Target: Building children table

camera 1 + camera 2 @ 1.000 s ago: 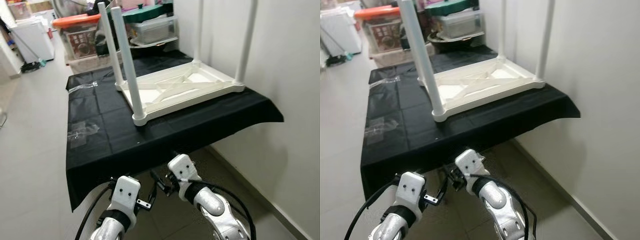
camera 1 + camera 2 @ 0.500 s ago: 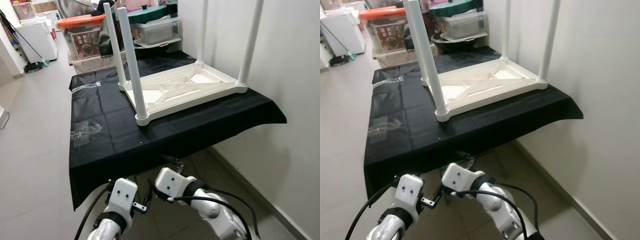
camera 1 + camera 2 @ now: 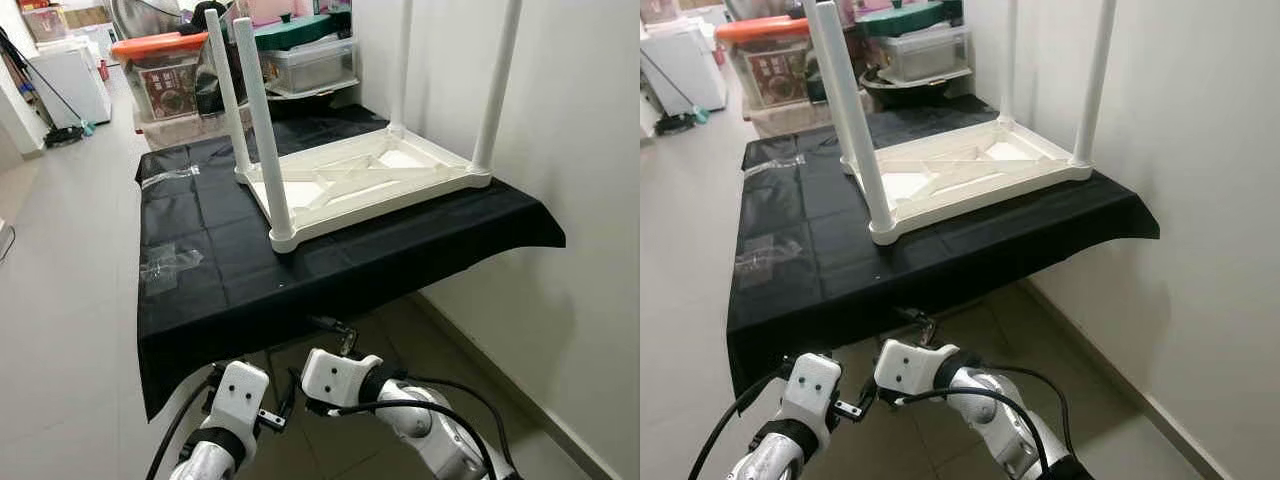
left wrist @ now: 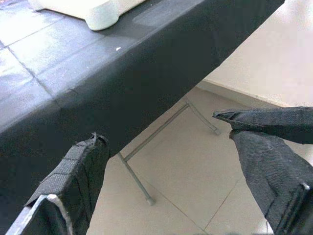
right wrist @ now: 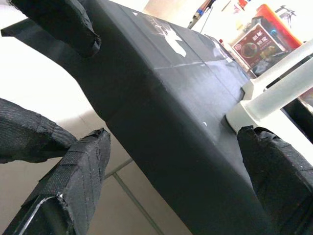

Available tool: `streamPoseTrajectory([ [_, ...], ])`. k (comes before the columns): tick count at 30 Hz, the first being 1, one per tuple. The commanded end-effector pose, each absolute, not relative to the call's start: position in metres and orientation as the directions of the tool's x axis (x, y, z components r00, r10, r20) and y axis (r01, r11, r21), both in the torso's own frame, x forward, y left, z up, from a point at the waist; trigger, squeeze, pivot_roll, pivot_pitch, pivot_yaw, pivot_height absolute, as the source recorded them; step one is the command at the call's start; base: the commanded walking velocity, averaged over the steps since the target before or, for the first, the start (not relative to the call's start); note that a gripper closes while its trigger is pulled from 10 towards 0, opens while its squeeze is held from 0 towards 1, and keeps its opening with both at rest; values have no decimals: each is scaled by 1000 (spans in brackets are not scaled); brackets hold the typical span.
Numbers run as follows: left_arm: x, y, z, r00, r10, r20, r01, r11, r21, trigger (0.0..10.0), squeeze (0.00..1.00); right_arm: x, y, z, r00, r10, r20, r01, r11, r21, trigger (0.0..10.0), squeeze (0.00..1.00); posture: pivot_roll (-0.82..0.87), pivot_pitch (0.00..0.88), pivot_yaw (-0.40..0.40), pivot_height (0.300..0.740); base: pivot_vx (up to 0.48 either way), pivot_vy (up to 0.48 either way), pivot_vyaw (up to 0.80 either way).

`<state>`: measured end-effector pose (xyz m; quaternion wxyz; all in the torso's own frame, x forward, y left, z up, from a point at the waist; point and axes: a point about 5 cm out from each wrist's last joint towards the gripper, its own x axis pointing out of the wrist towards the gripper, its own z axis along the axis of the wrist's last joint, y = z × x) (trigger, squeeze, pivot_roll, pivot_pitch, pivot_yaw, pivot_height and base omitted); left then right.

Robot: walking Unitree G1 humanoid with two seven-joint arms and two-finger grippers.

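A white children's table (image 3: 352,183) lies upside down on a work table draped in black cloth (image 3: 205,275). Its white legs stand up: two on the left (image 3: 258,120) and two by the wall (image 3: 494,85). Both grippers hang low in front of and below the cloth's front edge, apart from the white table. My left gripper (image 4: 157,127) is open, with nothing between its fingers (image 4: 78,166). My right gripper (image 5: 172,133) is open too and looks up along the cloth's hanging edge toward the nearest leg's foot (image 5: 249,110).
Strips of clear tape are stuck on the cloth's left side. Storage boxes (image 3: 165,72) and a lidded tub (image 3: 310,60) are stacked behind. A white wall (image 3: 585,150) runs close along the right. Metal folding legs (image 4: 142,181) stand under the work table on a tiled floor.
My right wrist has swung left and dropped lower, close beside the left one. The left gripper has sunk slightly. The head view shifted a little; the white table has not moved.
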<state>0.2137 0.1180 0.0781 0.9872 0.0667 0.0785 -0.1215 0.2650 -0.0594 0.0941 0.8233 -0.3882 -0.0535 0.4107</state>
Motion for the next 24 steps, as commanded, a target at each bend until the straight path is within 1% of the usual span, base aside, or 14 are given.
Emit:
streamPoseTrajectory([
  [1, 218, 116, 84, 959, -247, -141, 265, 956, 126, 10000, 0, 259, -52, 88, 609, 752, -251, -672, 322, -667, 10000, 0, -163, 0, 88, 740, 0, 0, 0],
  [24, 221, 111, 81, 952, -272, -140, 289, 950, 115, 10000, 0, 263, -52, 84, 602, 757, -254, -674, 311, -670, 10000, 0, -208, 0, 79, 740, 0, 0, 0],
])
